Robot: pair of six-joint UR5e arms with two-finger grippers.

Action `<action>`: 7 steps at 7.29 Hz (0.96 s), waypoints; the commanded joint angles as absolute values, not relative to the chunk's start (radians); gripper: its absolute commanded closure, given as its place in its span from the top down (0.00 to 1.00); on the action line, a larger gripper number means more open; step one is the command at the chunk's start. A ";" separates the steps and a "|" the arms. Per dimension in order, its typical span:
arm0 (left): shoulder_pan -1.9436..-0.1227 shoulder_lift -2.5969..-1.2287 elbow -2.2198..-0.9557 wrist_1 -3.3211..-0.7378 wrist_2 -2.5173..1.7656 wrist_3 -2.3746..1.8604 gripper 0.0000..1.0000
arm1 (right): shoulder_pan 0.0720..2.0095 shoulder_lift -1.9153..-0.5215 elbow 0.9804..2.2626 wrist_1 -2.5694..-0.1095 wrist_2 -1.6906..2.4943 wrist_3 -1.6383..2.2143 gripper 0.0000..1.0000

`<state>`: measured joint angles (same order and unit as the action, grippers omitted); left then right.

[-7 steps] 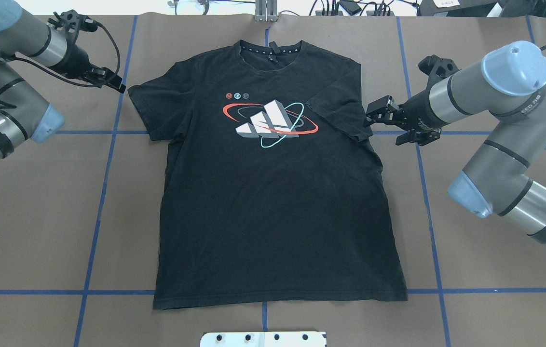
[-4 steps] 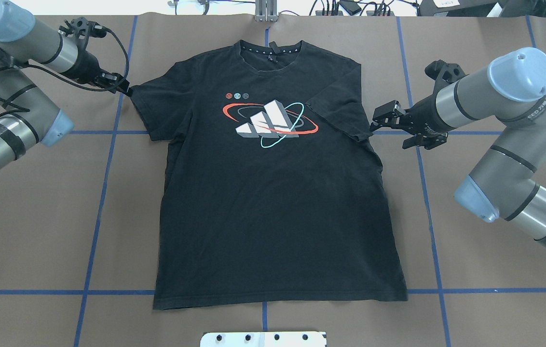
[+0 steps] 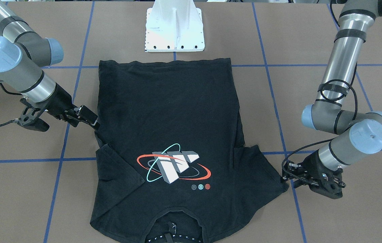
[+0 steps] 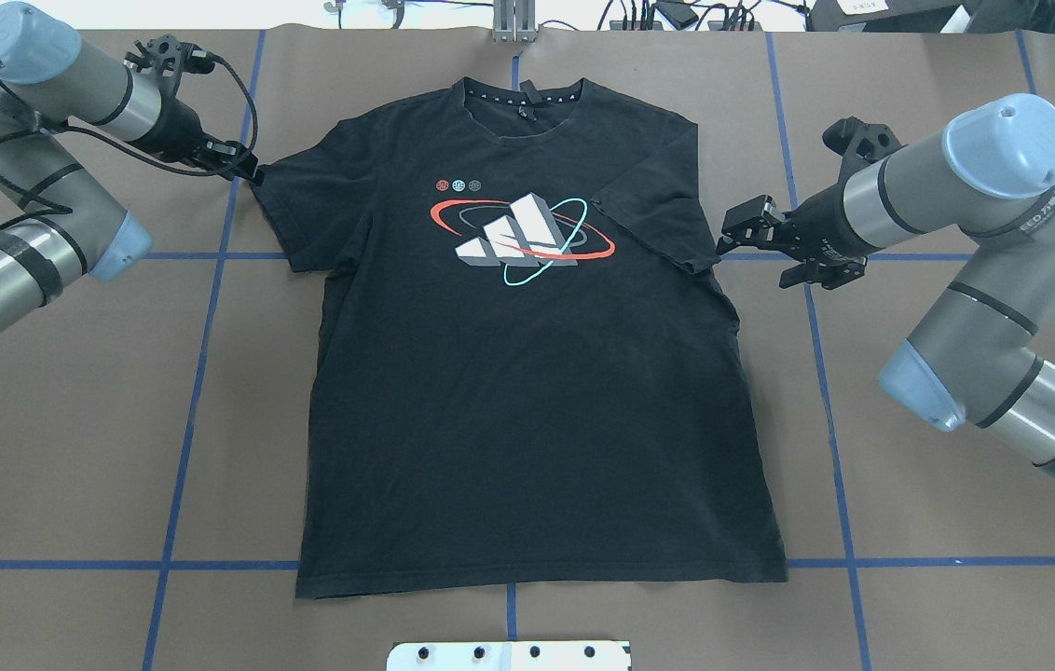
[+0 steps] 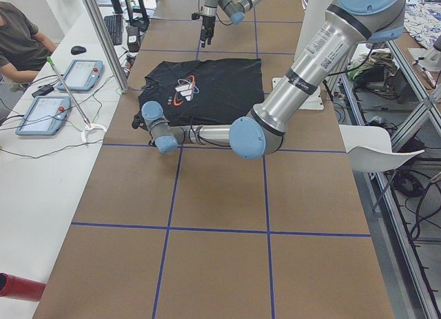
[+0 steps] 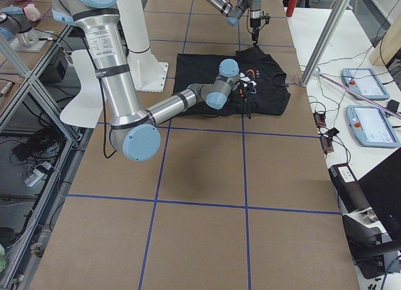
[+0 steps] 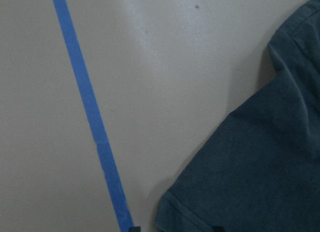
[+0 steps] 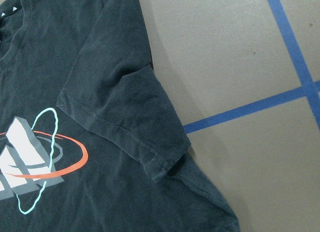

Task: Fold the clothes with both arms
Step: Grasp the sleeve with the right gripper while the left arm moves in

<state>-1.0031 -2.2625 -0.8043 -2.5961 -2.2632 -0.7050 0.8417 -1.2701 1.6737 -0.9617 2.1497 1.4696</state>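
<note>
Straddling T-shirt (image 4: 527, 391) sleeve, L end effector (image 4: 250, 171) tips cropped

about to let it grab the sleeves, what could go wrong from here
The left gripper sits at the very hem of the left sleeve; a shallow pinch could slip.
The right sleeve lies doubled over the T-shirt front, so the right gripper may catch only one layer.
With one sleeve out and one folded in, the fold could come out lopsided.

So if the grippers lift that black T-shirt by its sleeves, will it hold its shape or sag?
Probably sags: the T-shirt lies flat and wrinkled, one sleeve folded onto itself. Likely light, thin cloth; it may slide on the smooth table.
</note>
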 commanded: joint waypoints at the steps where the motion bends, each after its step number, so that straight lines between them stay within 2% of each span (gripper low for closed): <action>1: -1.000 -2.273 -0.793 -2.605 -2.256 -0.706 0.52 | 0.842 -1.270 1.674 -0.962 2.149 1.470 1.00; 3: -0.992 -2.275 -0.788 -2.605 -2.247 -0.706 0.51 | 0.845 -1.270 1.678 -0.960 2.149 1.470 1.00; 5: -0.991 -2.275 -0.787 -2.606 -2.246 -0.706 0.41 | 0.844 -1.269 1.681 -0.962 2.149 1.470 1.00; 7: -0.992 -2.275 -0.787 -2.608 -2.246 -0.706 0.00 | 0.845 -1.269 1.683 -0.962 2.149 1.470 1.00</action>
